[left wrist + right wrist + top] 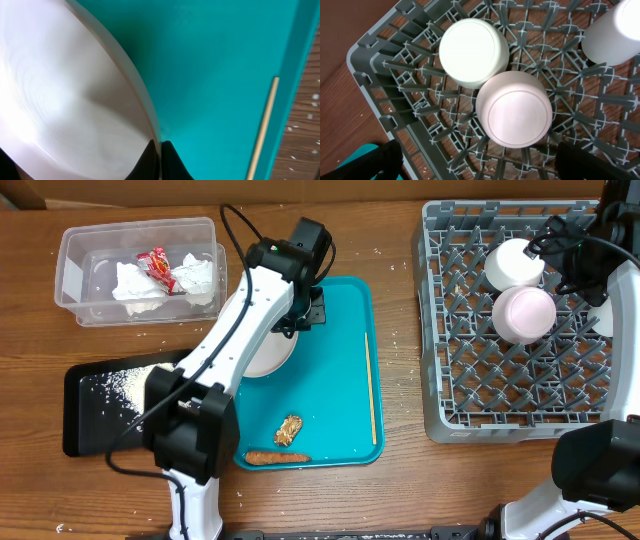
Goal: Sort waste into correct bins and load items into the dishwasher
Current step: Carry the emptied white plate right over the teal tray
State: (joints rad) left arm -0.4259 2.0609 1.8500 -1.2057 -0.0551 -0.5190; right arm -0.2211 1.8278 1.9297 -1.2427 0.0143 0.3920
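Left gripper (160, 150) pinches white plate (65, 90) rim tight, so let it go onto teal tray (220, 65); right gripper (482, 167) gapes wide, empty.

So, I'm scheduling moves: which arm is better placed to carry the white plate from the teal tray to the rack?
Left. The left gripper is shut on the plate's rim; the right gripper hangs open over the rack, far from the teal tray.
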